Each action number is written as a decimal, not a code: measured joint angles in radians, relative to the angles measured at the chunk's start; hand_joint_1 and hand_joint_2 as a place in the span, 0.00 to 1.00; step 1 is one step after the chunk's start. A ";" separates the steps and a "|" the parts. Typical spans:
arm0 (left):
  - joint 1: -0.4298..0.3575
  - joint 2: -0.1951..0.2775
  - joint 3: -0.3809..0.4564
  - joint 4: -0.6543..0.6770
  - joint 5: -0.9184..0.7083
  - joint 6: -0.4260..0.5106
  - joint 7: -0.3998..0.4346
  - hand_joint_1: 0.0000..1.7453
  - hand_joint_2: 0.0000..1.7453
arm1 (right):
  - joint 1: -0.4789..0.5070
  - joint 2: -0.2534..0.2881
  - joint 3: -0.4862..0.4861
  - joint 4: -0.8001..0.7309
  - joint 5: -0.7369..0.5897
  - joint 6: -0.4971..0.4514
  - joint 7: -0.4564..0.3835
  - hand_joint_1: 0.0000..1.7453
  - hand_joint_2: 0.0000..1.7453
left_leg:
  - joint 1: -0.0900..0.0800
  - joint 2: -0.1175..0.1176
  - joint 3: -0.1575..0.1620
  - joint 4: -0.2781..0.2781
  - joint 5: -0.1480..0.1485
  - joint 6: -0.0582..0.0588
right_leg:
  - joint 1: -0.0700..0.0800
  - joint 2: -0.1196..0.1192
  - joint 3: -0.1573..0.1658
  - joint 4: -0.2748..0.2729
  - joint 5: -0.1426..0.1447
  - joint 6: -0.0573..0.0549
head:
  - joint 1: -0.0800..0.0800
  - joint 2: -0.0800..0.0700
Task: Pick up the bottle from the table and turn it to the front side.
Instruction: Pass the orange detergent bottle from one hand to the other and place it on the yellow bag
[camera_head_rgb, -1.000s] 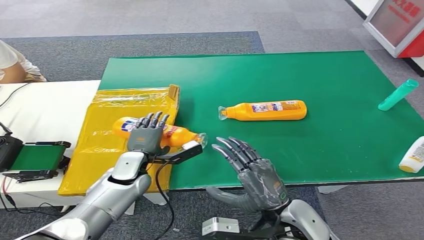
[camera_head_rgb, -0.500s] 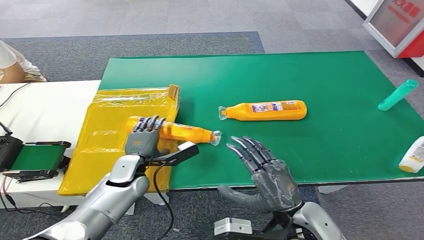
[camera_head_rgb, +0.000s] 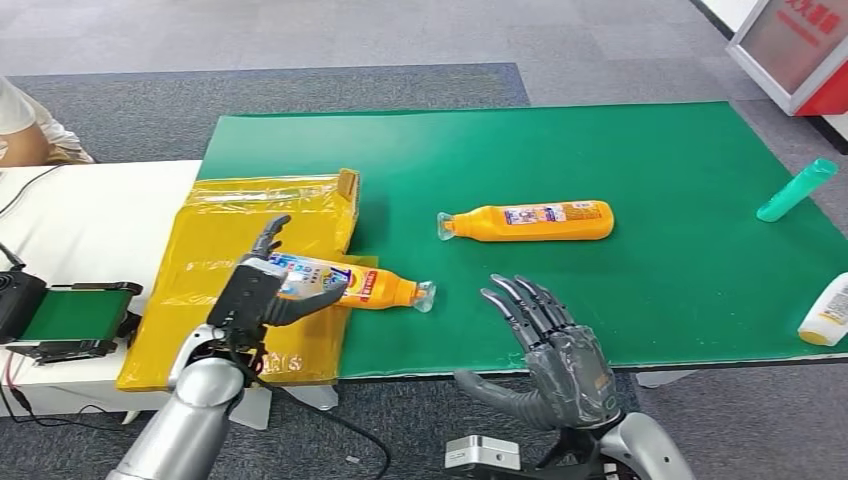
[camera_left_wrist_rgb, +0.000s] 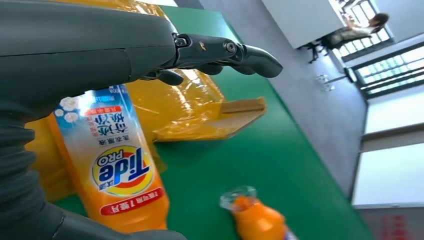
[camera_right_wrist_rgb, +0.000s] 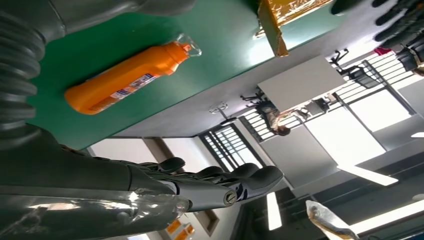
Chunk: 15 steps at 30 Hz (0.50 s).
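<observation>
The left hand (camera_head_rgb: 258, 292) is open beside an orange bottle (camera_head_rgb: 345, 283), fingers straight and thumb apart, not gripping it — the printed front label faces up, plain to read in the left wrist view (camera_left_wrist_rgb: 112, 165). The bottle lies level, its clear cap pointing toward the right hand, over the edge where the yellow bag (camera_head_rgb: 215, 250) meets the green mat (camera_head_rgb: 600, 150). The right hand (camera_head_rgb: 555, 345) hovers at the near edge of the mat with fingers spread, holding nothing. A second orange bottle (camera_head_rgb: 528, 221) lies on its side farther out on the mat, well apart from both hands. At the mat's right side lie a teal tube (camera_head_rgb: 796, 189) and a white bottle (camera_head_rgb: 825, 312). A small conveyor (camera_head_rgb: 70, 318) sits on the white table (camera_head_rgb: 90, 220) beside the bag.
</observation>
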<state>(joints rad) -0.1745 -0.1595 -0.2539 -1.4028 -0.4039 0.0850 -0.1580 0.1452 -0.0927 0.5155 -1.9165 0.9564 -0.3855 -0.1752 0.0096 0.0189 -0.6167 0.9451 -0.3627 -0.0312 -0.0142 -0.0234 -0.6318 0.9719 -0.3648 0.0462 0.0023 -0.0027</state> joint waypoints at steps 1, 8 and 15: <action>0.015 0.003 0.005 -0.036 0.041 -0.008 -0.009 0.00 1.00 | 0.000 -0.001 0.000 0.002 -0.002 -0.006 -0.001 0.00 1.00 | 0.000 0.000 0.000 0.000 0.000 0.000 | 0.000 0.000 0.000 0.000 0.000 0.000 | 0.000 0.000; 0.163 0.054 0.049 -0.259 0.382 -0.094 -0.088 0.00 1.00 | 0.014 -0.010 -0.002 0.019 -0.157 -0.016 -0.036 0.00 1.00 | 0.000 0.000 0.000 0.000 -0.001 0.000 | 0.000 0.000 0.000 0.000 -0.001 0.000 | 0.000 0.000; 0.308 0.105 0.076 -0.371 0.454 -0.168 -0.156 0.00 1.00 | 0.025 -0.018 -0.045 0.035 -0.588 0.233 -0.070 0.00 1.00 | 0.000 0.000 0.000 0.000 -0.002 0.000 | 0.000 0.000 0.000 0.000 -0.002 -0.001 | 0.000 0.000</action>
<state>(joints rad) 0.1334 -0.0543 -0.1782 -1.7740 0.0504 -0.0832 -0.3144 0.1704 -0.1105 0.4709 -1.8817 0.3681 -0.1529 -0.2454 0.0096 0.0189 -0.6163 0.9451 -0.3650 -0.0313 -0.0142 -0.0235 -0.6315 0.9719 -0.3669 0.0455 0.0023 -0.0027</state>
